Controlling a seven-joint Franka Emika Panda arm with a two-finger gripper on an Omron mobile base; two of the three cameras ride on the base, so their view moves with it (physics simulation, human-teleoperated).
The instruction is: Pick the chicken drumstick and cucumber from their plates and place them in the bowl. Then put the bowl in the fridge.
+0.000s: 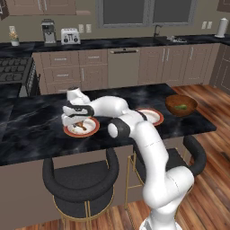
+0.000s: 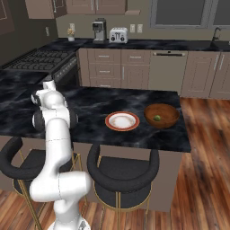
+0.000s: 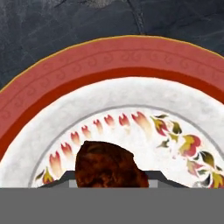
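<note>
At the bottom centre of the hand view we see the brown, lumpy chicken drumstick (image 3: 109, 164) with the dark finger pads (image 3: 59, 183) level with it on either side. The claw (image 3: 109, 186) looks drawn in against the meat, pinching it. We judge this to be the moment of the grip, low over the plate so the drumstick can be lifted clear.

Under the meat lies the round white plate with an orange-red rim (image 3: 65, 83) and a ring of painted flowers. The drumstick rests toward the lower part of the plate's white centre.

In the left base view, the white arm bends down at left of centre, and its claw (image 1: 77, 122) hangs over this near plate (image 1: 92, 130), where a small brown piece (image 1: 81, 127) shows beneath the hand. The plate sits on the black marble island counter (image 1: 36, 130), near its front edge, within easy reach.

Further right on the same counter sits a second matching plate (image 1: 155, 117), bare of food.

Beyond it, at the right of the frame, stands the round brown wooden bowl (image 1: 181, 105). Inside it lies the stubby dark green cucumber (image 1: 181, 107). We judge that the drumstick has yet to join it before the bowl goes to the fridge.
</note>
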